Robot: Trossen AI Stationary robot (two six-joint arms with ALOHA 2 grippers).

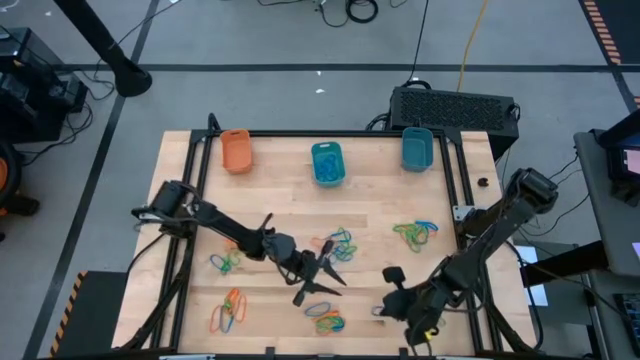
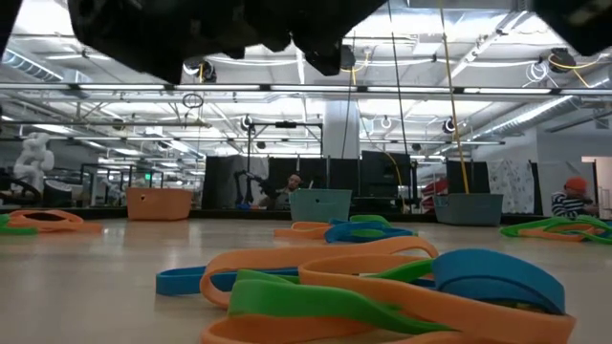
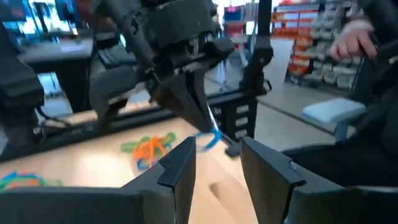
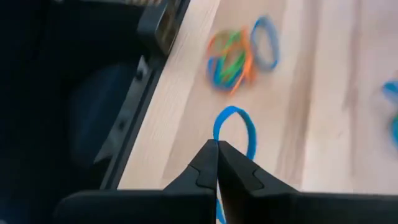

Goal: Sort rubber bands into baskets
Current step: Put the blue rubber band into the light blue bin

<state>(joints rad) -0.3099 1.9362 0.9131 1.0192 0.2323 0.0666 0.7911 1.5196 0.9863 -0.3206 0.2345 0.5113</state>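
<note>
The table (image 1: pixel 380 200) carries three baskets along its far edge: an orange basket (image 1: pixel 236 150) and two teal baskets (image 1: pixel 327 163) (image 1: pixel 417 148), with a black box (image 1: pixel 455 106) behind. Bands lie in loose piles, the middle pile (image 1: pixel 335 245) partly covered by the left arm. In the low view both arms are only dark shapes cut off at the top. The left gripper (image 3: pixel 214 165) hovers, fingers apart and empty. The right gripper (image 4: pixel 217 149) pinches a blue band (image 4: pixel 235 127), hard to make out from above.

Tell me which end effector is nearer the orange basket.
Left. The left end effector sits mid-table, below and right of the orange basket in the high view. The right end effector lies farther right.
</note>
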